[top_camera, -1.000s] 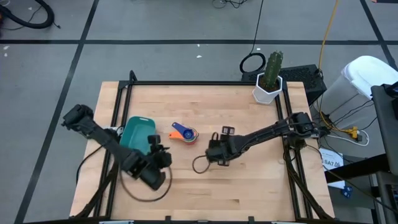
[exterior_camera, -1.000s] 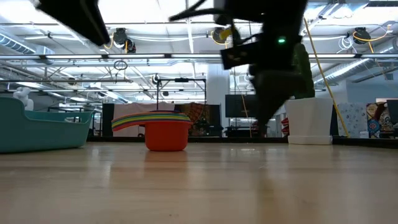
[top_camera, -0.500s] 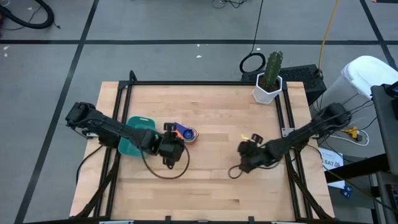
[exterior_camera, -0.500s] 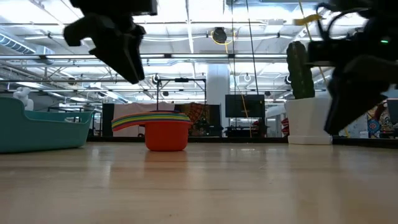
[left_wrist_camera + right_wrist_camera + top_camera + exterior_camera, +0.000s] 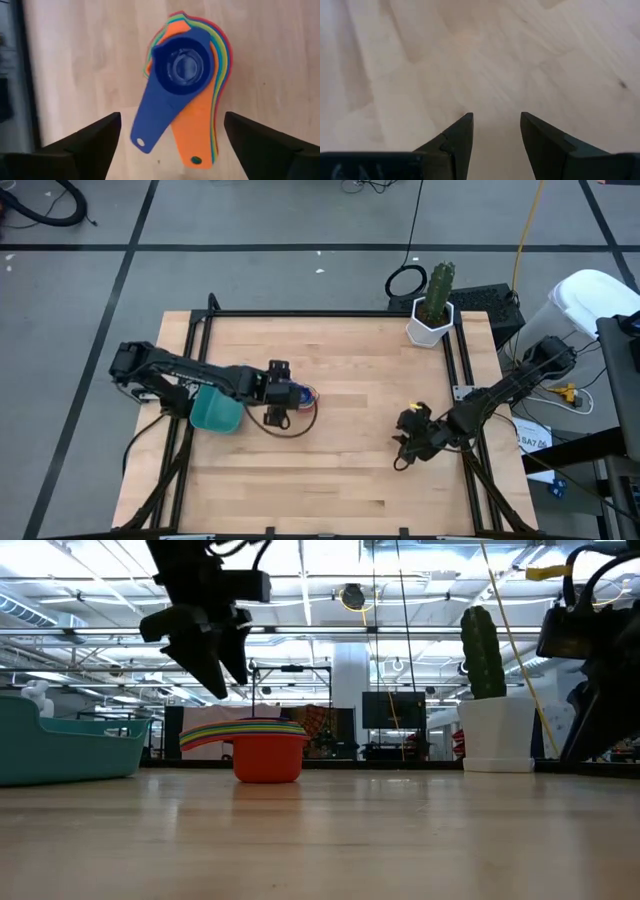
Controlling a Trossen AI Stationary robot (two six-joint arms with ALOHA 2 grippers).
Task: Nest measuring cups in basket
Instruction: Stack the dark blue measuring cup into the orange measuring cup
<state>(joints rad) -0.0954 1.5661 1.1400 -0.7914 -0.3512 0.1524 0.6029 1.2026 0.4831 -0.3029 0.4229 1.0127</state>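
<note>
The measuring cups (image 5: 186,75) stand nested in one stack on the table, a dark blue cup on top and orange beneath it, their handles fanned out. In the low view the stack (image 5: 262,750) rests on the red cup's base. My left gripper (image 5: 172,116) hangs open above the stack (image 5: 300,394), one finger on either side of the handles and clear of them. The teal basket (image 5: 214,411) stands on the table to the left of the cups, partly under my left arm. My right gripper (image 5: 495,117) is open over bare wood near the table's right edge (image 5: 404,438).
A white pot with a cactus (image 5: 432,320) stands at the table's far right corner and also shows in the low view (image 5: 497,730). A black frame rail (image 5: 455,370) runs along the table's sides. Bare wood lies between the cups and my right gripper.
My left gripper has swung from the near side of the basket toward the table's right and far edge, stopping over the nested cups, and its fingers have spread. My right gripper has drawn back from the table's middle toward the right edge, sinking a little and rolling.
</note>
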